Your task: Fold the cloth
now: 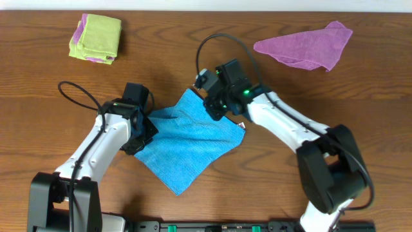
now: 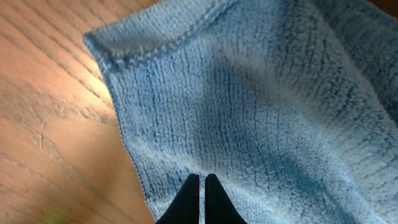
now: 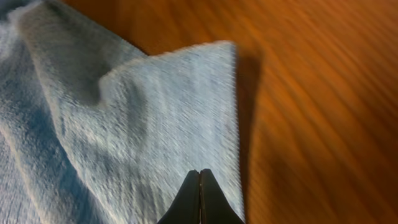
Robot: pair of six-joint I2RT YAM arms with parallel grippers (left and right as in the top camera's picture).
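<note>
The sky-blue cloth [image 1: 187, 142] lies spread like a diamond in the middle of the table, with a small white tag [image 1: 243, 125] at its right corner. My left gripper [image 1: 148, 132] is at the cloth's left corner, and the left wrist view shows it [image 2: 202, 177] shut on the cloth [image 2: 261, 99] just inside the hem. My right gripper [image 1: 211, 106] is at the top corner, shut on the cloth [image 3: 143, 124] near its edge. That edge is raised and casts a shadow on the wood. A ridge of cloth runs between the two grippers.
A lime-green folded cloth [image 1: 95, 37] lies at the back left. A purple cloth [image 1: 309, 45] lies crumpled at the back right. The wooden table [image 1: 360, 103] shows around them, and black cables loop behind both arms.
</note>
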